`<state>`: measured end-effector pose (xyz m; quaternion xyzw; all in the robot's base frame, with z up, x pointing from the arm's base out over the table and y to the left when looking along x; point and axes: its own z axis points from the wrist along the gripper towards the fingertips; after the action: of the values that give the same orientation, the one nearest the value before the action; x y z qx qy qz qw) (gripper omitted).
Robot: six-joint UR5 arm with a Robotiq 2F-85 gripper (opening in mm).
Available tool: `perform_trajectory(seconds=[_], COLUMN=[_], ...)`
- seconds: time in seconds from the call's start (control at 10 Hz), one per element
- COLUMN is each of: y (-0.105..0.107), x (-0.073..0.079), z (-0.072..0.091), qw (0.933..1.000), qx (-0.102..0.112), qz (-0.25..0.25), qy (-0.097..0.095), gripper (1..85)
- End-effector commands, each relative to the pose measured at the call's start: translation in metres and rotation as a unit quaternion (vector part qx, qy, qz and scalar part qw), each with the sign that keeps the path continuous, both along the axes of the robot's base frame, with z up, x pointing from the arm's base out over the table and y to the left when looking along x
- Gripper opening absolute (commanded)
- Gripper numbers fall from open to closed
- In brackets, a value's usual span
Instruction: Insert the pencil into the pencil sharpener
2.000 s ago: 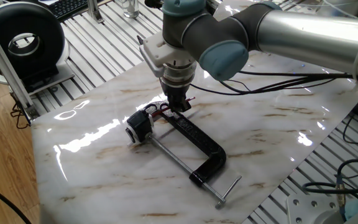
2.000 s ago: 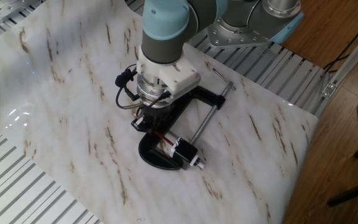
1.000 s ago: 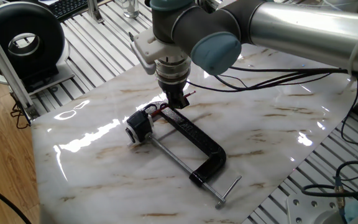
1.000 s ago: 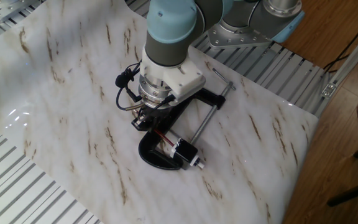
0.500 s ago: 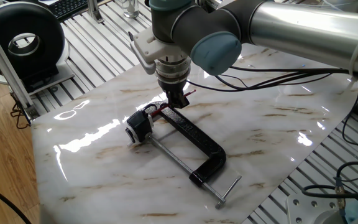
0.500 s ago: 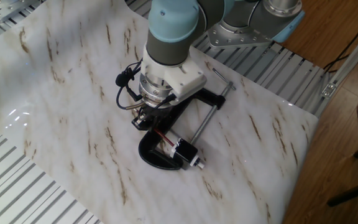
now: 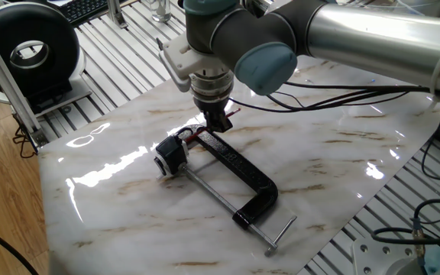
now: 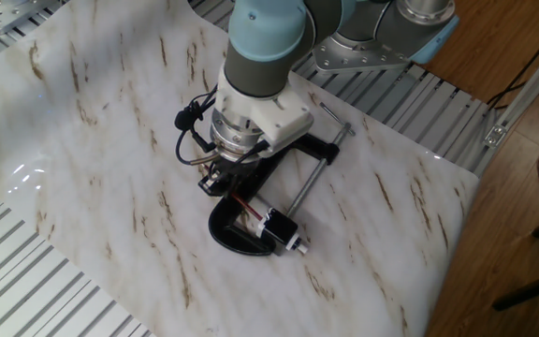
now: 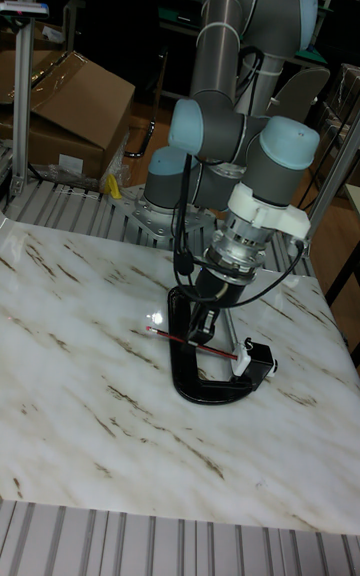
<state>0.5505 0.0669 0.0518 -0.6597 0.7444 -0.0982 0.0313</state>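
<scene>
The thin red pencil lies nearly level and slants down toward the pencil sharpener. That sharpener is a small black block with a pale face, sitting inside the mouth of the black C-clamp. My gripper points straight down and is shut on the pencil's middle. In the tall fixed view the pencil's tip reaches the sharpener's side. How deep it sits is hidden.
The clamp's silver screw rod runs toward the slab's near edge. A black round device stands off the slab at far left. Black cables trail behind the arm. A cardboard box sits beyond the table.
Over two seconds the gripper rose a little and shifted slightly away from the clamp, carrying the pencil's free end up. In the last half second the arm's wrist shifted slightly.
</scene>
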Motion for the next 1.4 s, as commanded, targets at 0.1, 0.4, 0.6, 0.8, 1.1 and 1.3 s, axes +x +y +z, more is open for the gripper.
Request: perform_trajectory(seconds=[0.1, 0.4, 0.6, 0.8, 1.1, 1.3], y=[0.019, 0.019, 0.015, -0.010, -0.007, -0.012], x=[0.029, 0.028, 0.027, 0.031, 0.031, 0.036], z=[-0.003, -0.003, -0.003, 0.002, 0.001, 0.002], qw=[0.9966, 0.9967, 0.9971, 0.9972, 0.9967, 0.9953], qx=[0.044, 0.043, 0.035, -0.018, -0.016, -0.024], qz=[0.054, 0.057, 0.056, 0.057, 0.068, 0.086], qy=[-0.043, -0.039, -0.039, -0.047, -0.040, -0.037], gripper=[1.0, 1.0, 1.0, 13.3, 40.3, 56.3])
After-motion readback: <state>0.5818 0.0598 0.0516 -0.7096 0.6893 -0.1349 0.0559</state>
